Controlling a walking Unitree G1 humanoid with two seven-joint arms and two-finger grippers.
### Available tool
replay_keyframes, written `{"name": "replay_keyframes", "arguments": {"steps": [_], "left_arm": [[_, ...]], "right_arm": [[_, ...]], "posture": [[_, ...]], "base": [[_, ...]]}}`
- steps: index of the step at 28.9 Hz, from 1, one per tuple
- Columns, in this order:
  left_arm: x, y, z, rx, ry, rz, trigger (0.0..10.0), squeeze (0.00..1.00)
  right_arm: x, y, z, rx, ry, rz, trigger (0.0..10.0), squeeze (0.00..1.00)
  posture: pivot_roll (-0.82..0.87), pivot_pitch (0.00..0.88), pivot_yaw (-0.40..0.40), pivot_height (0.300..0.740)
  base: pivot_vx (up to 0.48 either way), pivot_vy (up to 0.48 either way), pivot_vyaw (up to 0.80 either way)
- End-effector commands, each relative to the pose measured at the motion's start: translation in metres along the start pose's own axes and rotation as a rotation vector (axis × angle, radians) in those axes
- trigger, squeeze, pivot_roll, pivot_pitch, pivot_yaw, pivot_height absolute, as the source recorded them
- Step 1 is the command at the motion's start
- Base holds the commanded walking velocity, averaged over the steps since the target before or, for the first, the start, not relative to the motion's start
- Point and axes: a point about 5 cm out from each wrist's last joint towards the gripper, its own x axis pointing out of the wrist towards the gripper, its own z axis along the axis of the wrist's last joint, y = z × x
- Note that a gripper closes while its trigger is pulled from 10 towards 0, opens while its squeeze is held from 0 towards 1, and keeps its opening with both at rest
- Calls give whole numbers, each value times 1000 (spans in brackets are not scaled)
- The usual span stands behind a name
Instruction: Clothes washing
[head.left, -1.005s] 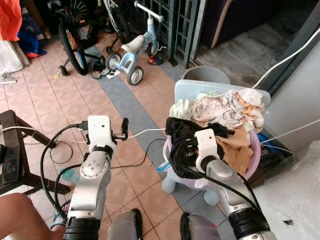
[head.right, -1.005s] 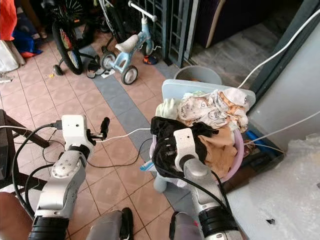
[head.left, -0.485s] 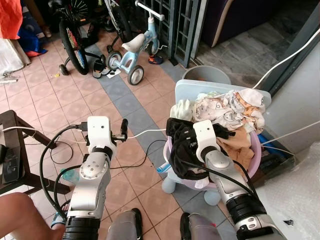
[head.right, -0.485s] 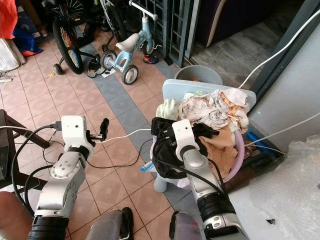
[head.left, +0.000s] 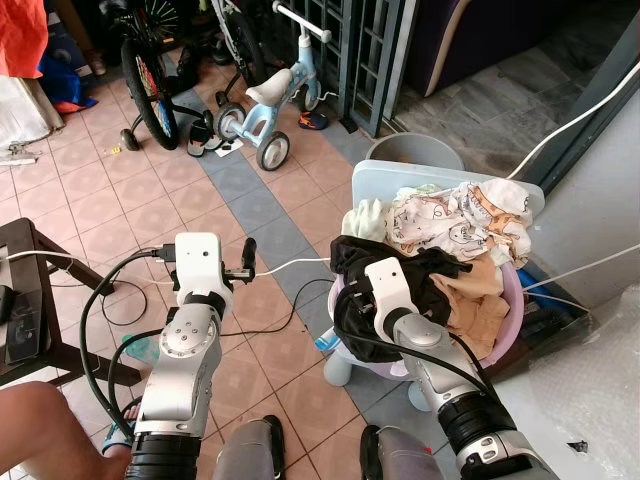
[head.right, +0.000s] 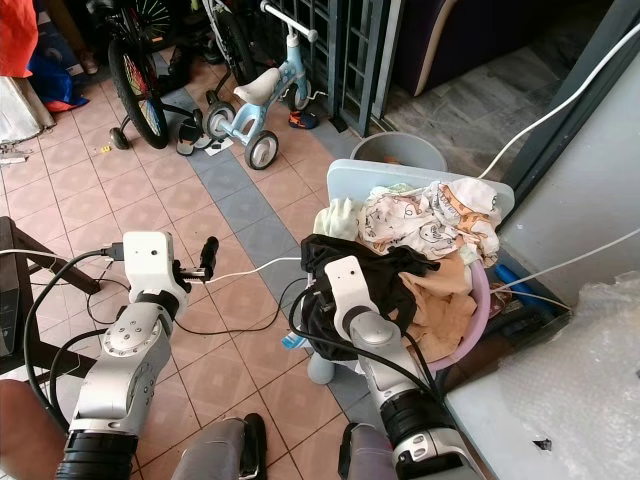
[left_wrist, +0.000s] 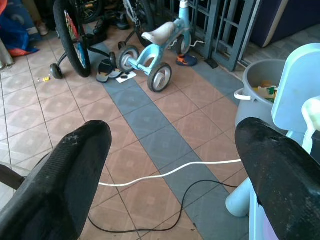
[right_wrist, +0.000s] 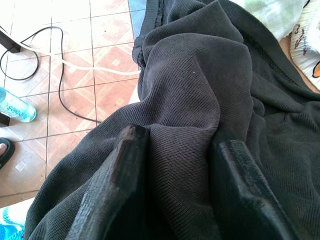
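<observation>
blue printed lettering on the water bottle

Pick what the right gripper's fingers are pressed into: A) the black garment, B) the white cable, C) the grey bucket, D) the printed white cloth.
A: in the right wrist view the right gripper has a fold of the black garment bunched between its two fingers.

A black garment (head.left: 400, 275) drapes a lilac basin (head.left: 510, 300), beside tan cloth (head.left: 475, 300) and white cartoon-printed fabric (head.left: 450, 220).
</observation>
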Motion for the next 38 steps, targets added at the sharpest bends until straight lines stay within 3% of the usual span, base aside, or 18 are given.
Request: {"name": "replay_keyframes", "arguments": {"steps": [1,15,21,23,25,26,28,29,30,32,33,38], "left_arm": [[0,-1,-3,7,11,1,10000,0],[4,-2,-2,9,4,3,10000,0],[2,-5,-4,-3,7,5,10000,0],[0,-5,-8,-9,12,10,10000,0],[-1,-6,-9,-11,9,8,10000,0],[-1,-6,-9,-11,9,8,10000,0],[1,-7,-8,-7,5,8,10000,0],[1,-7,-8,-7,5,8,10000,0],[4,-9,-5,-12,-6,7,10000,0],[4,-10,-4,-13,-10,7,10000,0],[7,-11,0,-15,-27,0,10000,0],[13,-10,11,2,-71,2,10000,0]], "right_arm": [[1,2,-6,11,31,17,0,0],[2,-1,-6,18,30,11,0,0],[-2,-9,-3,68,-9,-28,0,0],[-7,-16,2,99,-61,-60,0,0],[-16,-27,21,151,-198,-119,0,0],[-16,-27,21,151,-198,-119,0,0],[-27,-38,42,184,-349,-174,0,0],[-27,-38,42,184,-349,-174,0,0],[-39,-46,60,197,-486,-226,0,0],[-44,-49,66,199,-534,-243,0,0],[-57,-55,81,175,-640,-283,0,0],[-73,-62,99,112,-724,-336,0,0]], "posture": [[16,114,55,740],[13,101,52,740],[9,88,36,740],[7,79,31,740],[-1,74,32,740],[-1,74,32,740],[-12,71,40,740],[-12,71,40,740],[-18,75,46,740],[-18,75,46,740],[-24,79,52,740],[-36,77,60,740]], "base": [[0,0,0],[0,0,0],[0,0,0],[0,0,0],[0,0,0],[0,0,0],[0,0,0],[0,0,0],[0,0,0],[0,0,0],[0,0,0],[0,0,0]]}}
